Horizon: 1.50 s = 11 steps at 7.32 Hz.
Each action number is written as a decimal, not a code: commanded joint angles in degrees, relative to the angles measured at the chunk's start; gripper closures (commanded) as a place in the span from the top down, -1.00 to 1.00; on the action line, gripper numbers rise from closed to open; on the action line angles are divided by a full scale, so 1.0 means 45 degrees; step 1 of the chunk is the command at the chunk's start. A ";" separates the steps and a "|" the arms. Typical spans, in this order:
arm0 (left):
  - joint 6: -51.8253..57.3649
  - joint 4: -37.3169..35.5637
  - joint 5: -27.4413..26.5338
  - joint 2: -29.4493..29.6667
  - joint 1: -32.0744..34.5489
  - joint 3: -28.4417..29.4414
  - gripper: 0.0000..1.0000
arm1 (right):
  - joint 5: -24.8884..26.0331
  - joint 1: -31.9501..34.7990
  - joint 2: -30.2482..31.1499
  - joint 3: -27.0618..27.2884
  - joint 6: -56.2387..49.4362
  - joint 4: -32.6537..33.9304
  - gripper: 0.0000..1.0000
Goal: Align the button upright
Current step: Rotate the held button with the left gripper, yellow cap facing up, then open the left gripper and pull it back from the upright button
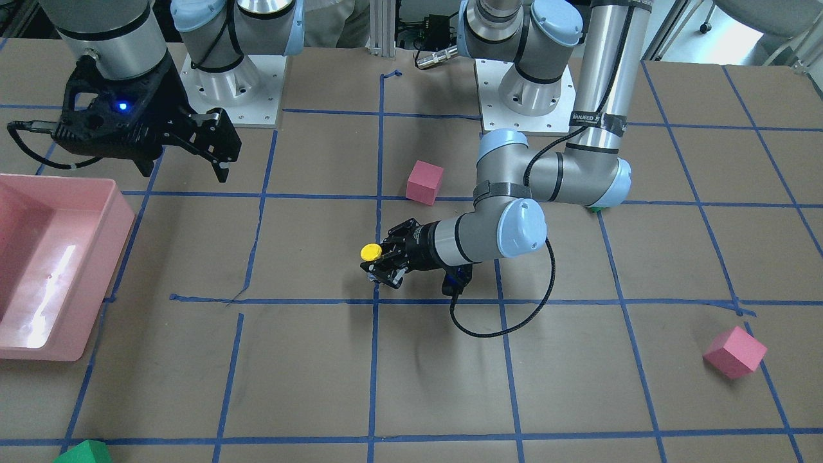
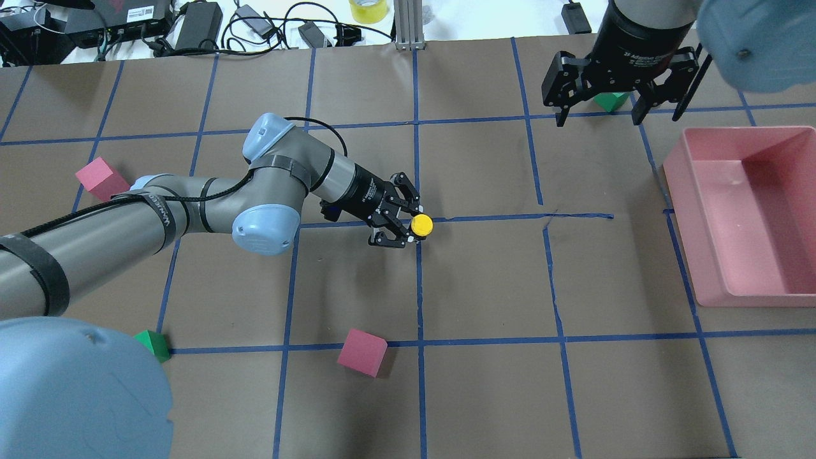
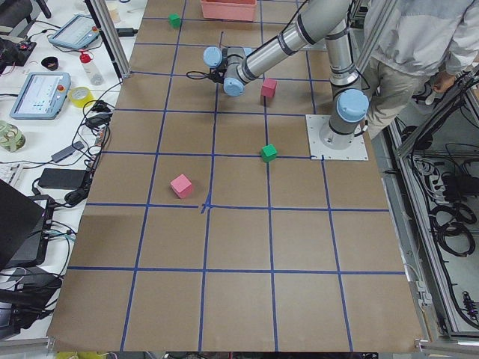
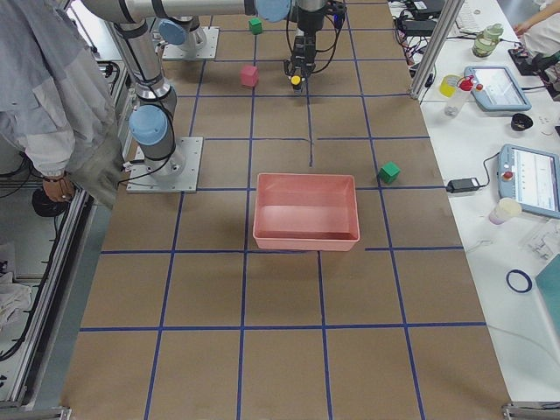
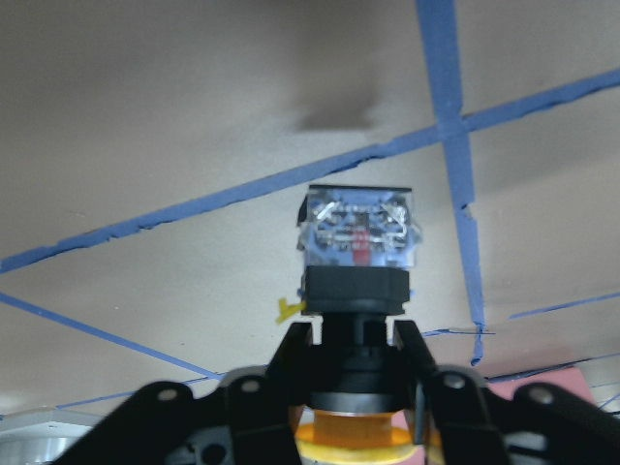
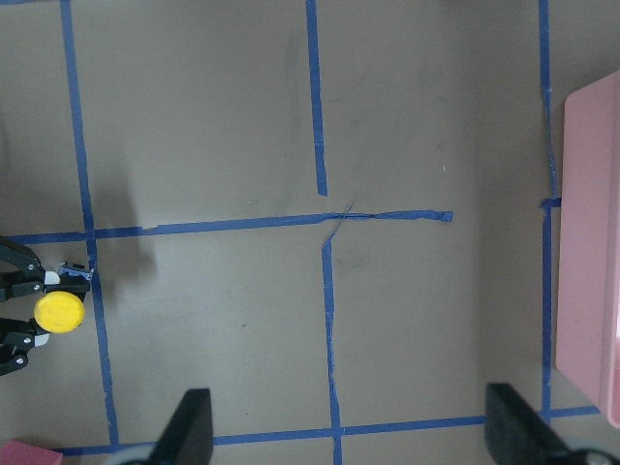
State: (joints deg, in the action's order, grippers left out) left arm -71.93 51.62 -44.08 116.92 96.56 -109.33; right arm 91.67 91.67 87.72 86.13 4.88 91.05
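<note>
**Button pinched in L gripper – set-down stage**

L gripper (image 2: 411, 223) is clamping the button (image 2: 421, 225) by its black neck, just under the yellow cap. Wrist view is showing both fingers (image 5: 295, 354) squeezing the neck, w/ the grey-blue base sticking out past them toward the table (image 2: 484, 287). From overhead the cap is reading as a full round disc, so it's prob. facing up, base down. Button is hanging right over where the blue tape (image 2: 419, 287) lines cross, near mid-table. The base isn't touching the paper, it's hanging clear above it.

Step, as I'm reading it: turning looks mostly done, and placing is what's in hand. Next move is calling for:
- lowering till the base is resting flat
- checking the axis isn't leaning
- easing the jaws apart gently and backing off w/o clipping the cap

Risk: wide cap on a small base, so it may tip on release.

R gripper (image 2: 599, 115) is hanging over the far side of the table, jaws apart, gripping nothing, well apart from the button.

Containers: one pink bin (image 2: 688, 210) on the robot's right. Nothing is showing inside it, only bare floor. Cubes are lying out on the table, none in the bin. Nearest pink cube (image 2: 362, 352) is well apart from the button.
</note>
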 commanded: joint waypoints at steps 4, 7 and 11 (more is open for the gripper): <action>0.0045 0.0051 0.0244 -0.0121 -0.1176 -0.0021 1.00 | -0.0117 0.0000 0.0039 0.0001 -0.0011 0.0039 0.55; 0.0260 -0.0026 -0.0298 -0.0493 -0.1340 0.0135 1.00 | -0.0195 0.0020 0.0175 0.0079 0.0008 0.0078 0.25; 0.8373 0.3528 -0.7077 -0.1741 -0.1476 0.3013 1.00 | -0.0195 0.0020 0.0175 0.0099 0.0047 0.0078 0.29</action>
State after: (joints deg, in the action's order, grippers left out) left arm -50.93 58.75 -64.66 111.02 90.24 -101.96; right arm 90.79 91.76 88.54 86.51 5.06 91.41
